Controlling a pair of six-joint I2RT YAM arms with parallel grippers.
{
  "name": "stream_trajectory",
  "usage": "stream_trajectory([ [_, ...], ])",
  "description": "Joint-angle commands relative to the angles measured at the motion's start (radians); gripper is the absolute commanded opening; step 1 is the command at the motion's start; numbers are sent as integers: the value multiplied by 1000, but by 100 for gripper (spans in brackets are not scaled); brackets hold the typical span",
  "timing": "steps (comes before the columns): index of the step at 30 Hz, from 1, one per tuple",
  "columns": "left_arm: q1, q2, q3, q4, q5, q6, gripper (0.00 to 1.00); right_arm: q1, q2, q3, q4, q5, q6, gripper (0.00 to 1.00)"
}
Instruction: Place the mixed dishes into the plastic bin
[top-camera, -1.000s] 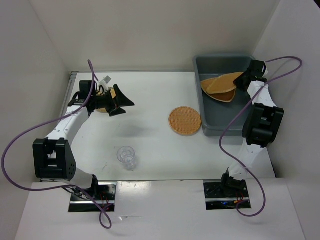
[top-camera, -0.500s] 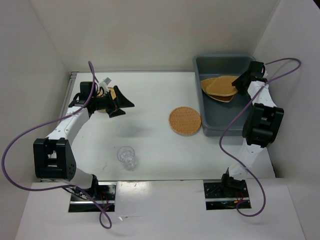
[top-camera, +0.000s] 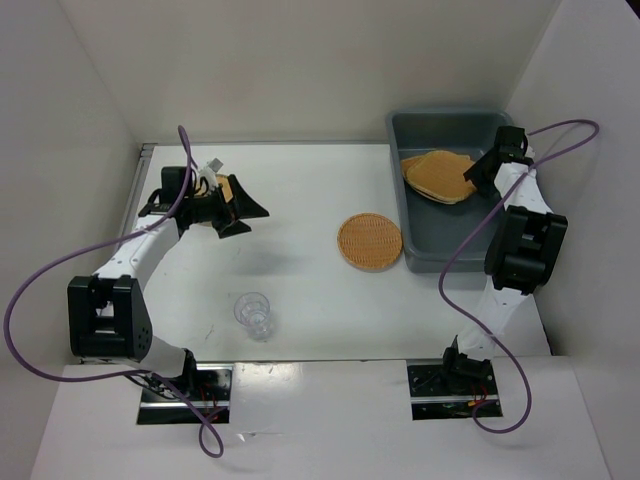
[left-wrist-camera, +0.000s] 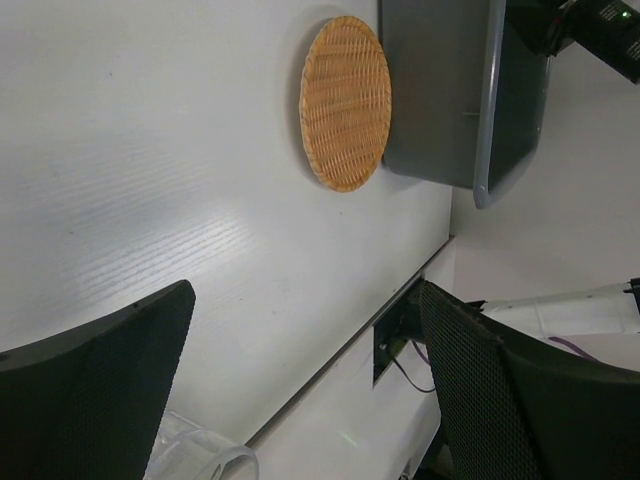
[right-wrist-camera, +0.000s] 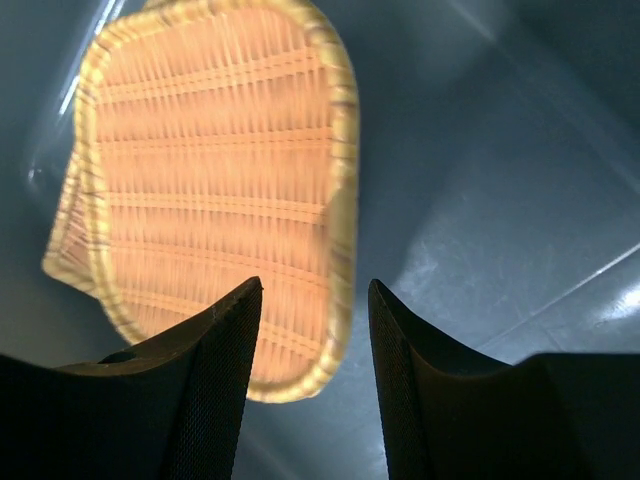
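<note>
Right wrist: right hand (right-wrist-camera: 312, 300) spread above the square plate (right-wrist-camera: 210, 170), lying ungripped in the plastic bin (right-wrist-camera: 480, 140) as intended; left hand (left-wrist-camera: 305, 295) apart, empty, round plate (left-wrist-camera: 345, 100) upper centre pending.

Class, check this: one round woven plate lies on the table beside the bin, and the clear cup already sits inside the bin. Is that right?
Not quite. In the top external view the clear cup stands on the table, well away from the bin. The round woven plate does lie beside the bin.
</note>
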Motion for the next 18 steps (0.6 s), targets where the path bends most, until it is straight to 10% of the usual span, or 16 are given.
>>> stream_trajectory([
  [1,1,5,-9,37,4,8,100,-1,6,2,-46,45,-21,53],
  [8,-103,126,75,26,12,117,100,-1,-193,-15,-83,151,-21,53],
  [18,-338,382,152,257,-69,1,93,138,-598,-105,-80,-80,-61,59],
])
